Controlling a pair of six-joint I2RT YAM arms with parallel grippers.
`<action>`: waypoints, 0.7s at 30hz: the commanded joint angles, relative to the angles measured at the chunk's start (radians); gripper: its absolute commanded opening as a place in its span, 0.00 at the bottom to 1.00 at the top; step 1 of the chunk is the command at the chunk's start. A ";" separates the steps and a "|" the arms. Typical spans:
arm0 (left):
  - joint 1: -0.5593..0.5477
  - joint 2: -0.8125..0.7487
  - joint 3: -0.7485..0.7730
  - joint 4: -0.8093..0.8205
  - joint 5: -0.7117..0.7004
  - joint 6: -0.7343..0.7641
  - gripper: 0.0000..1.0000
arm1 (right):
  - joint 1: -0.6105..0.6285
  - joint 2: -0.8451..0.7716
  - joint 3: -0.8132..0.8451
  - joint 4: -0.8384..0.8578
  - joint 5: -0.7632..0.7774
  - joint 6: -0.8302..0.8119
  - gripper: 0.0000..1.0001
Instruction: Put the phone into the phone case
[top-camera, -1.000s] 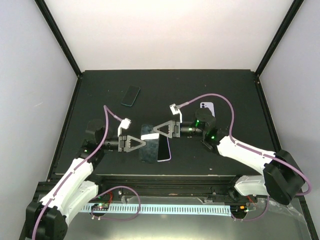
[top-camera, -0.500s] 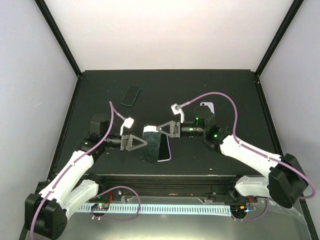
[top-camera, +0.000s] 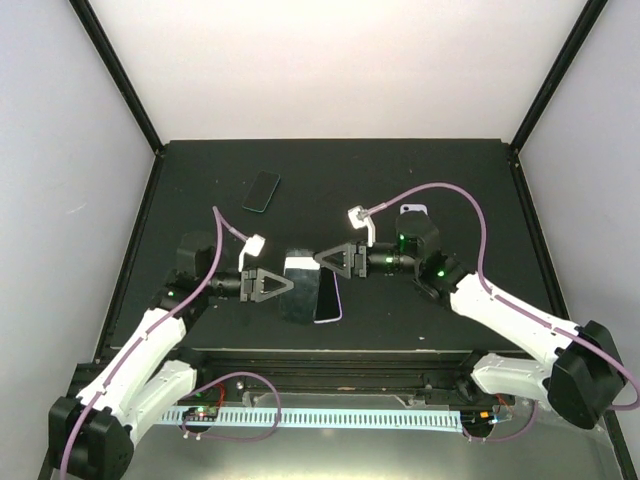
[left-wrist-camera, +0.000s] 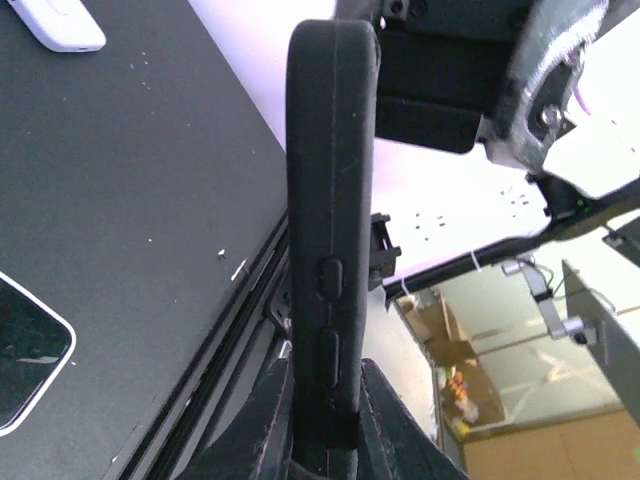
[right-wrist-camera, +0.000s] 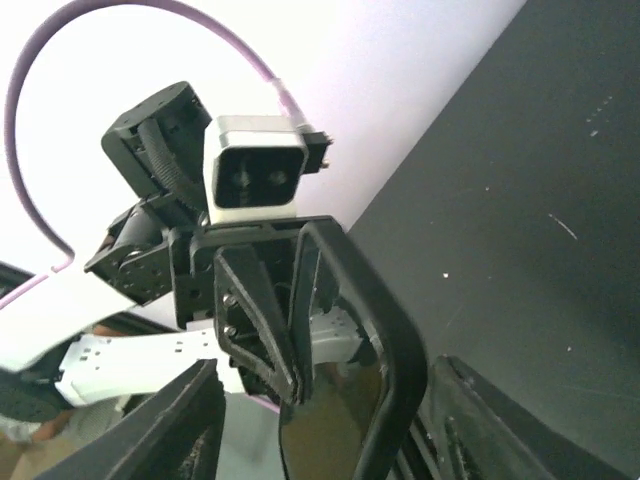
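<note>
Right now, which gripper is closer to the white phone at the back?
Right. The right gripper is left of the white phone; the left gripper, farther left, holds the phone case.

The black matte table (top-camera: 200, 170) is carrying three loose things. A dark phone with a pale rim (top-camera: 328, 297) is lying screen up near the front edge, about midway across. A second dark phone (top-camera: 262, 191) is lying slantwise toward the back left, well apart from it. A small white device (top-camera: 410, 210) is resting toward the back right, only partly showing
</note>
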 joint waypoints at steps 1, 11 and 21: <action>0.010 -0.054 -0.033 0.198 -0.020 -0.190 0.02 | -0.001 -0.025 -0.064 0.111 -0.042 0.081 0.62; 0.003 -0.074 -0.026 0.248 -0.042 -0.231 0.01 | 0.014 0.051 -0.145 0.329 -0.118 0.229 0.60; 0.002 -0.042 -0.026 0.199 -0.093 -0.181 0.01 | 0.024 0.040 -0.157 0.372 -0.089 0.232 0.15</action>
